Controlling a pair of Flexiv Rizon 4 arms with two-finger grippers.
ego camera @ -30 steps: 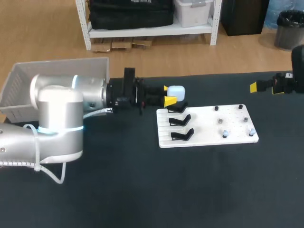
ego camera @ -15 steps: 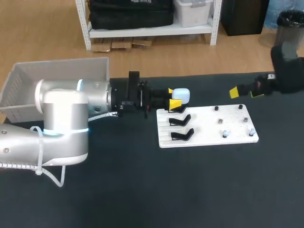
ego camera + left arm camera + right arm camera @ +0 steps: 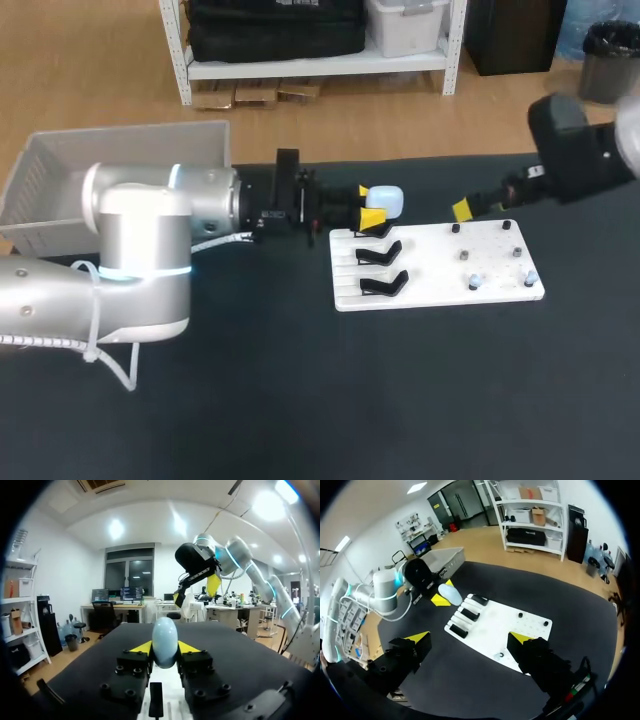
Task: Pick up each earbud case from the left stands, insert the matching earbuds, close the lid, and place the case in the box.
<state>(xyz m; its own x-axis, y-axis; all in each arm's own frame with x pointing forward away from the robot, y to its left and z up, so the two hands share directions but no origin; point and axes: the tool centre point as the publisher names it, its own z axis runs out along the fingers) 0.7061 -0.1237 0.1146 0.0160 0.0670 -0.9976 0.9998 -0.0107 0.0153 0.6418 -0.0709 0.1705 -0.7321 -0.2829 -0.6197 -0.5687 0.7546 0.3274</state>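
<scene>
Head view: our left end effector [image 3: 368, 208] grips the pale-blue earbud case [image 3: 383, 198] over the top stand [image 3: 376, 229], probably presenting it for earbuds; our right end effector [image 3: 469, 639] is spread wide, empty.

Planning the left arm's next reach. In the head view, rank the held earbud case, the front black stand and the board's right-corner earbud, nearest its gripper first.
From the left gripper:
1. earbud case, between its fingers.
2. front black stand, left on the board.
3. corner earbud, at its far right.
</scene>
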